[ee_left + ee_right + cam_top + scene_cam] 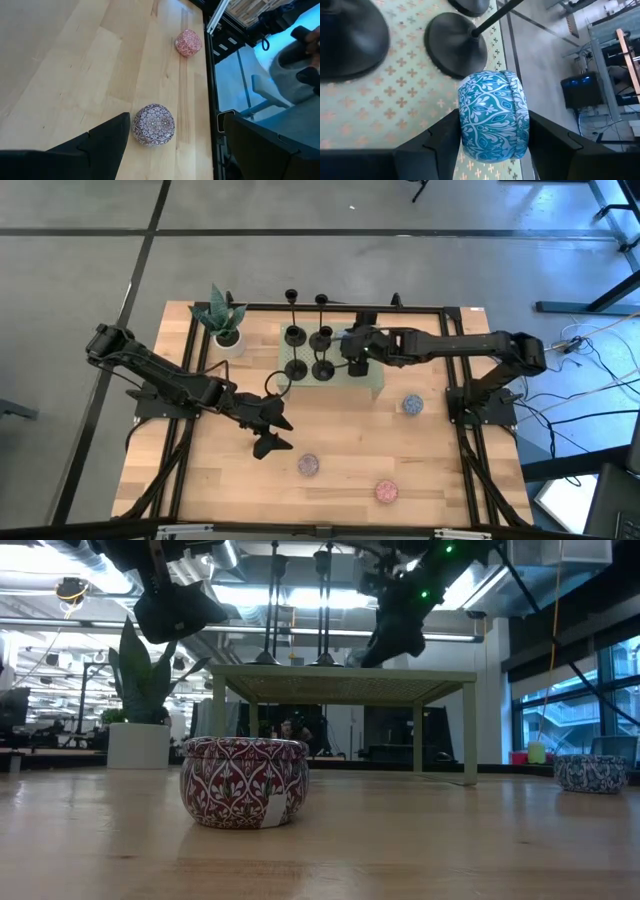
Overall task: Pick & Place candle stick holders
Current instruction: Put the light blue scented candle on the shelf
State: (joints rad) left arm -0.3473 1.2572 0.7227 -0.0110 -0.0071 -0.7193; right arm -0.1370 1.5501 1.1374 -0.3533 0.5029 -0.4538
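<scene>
Table (200,480): pucks lie loose on my wood.
Stand (372,388): all four candle stick holders (322,368) rest on it; placing seems done.
Right gripper (492,131): above stand, pinching a blue patterned puck (494,116).
Left gripper (272,432): mid-table, fingers spread, empty.

potted plant (222,318) back-left | blue puck (413,405) right | pink pucks (386,491) front

My right gripper (492,137) of matt dark plastic clasps a glossy blue patterned tin (494,116), matt-black candle stick holders (457,42) beside it, smooth pale wood table (330,480), satin finish.
</scene>
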